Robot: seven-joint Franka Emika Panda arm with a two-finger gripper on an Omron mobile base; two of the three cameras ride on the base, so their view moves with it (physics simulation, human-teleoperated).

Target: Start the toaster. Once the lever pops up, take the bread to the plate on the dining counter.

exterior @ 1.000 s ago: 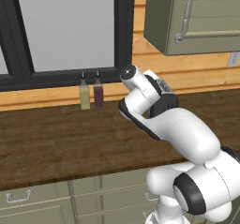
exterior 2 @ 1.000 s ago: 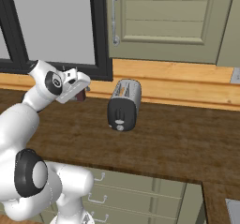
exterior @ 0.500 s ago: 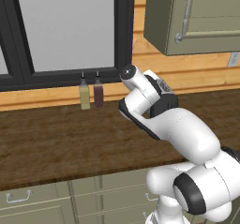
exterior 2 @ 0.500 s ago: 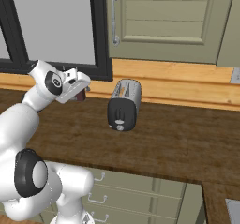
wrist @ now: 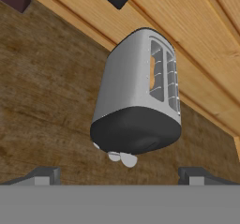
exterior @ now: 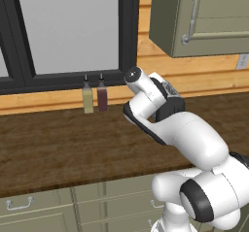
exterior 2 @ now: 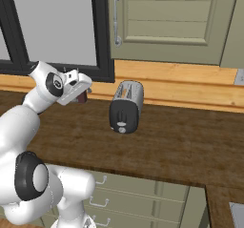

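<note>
The small silver-grey toaster [exterior 2: 126,107] stands on the wooden counter against the back wall, its dark end panel with a round knob [exterior 2: 122,125] facing me. In the hand view the toaster [wrist: 136,101] lies straight ahead, and a tan sliver of the bread [wrist: 152,75] shows in one top slot. My gripper [exterior 2: 84,85] hovers above the counter to the toaster's left and points at it. It is open, with its two fingertips [wrist: 44,175] wide apart and nothing between them. The plate and the dining counter are out of view.
Two small bottles, one olive [exterior: 87,98] and one dark red [exterior: 102,96], stand at the back wall under the black-framed window [exterior: 68,27]. A grey-green wall cabinet [exterior: 204,17] hangs above the toaster. Drawers [exterior 2: 128,198] run below the counter's front edge.
</note>
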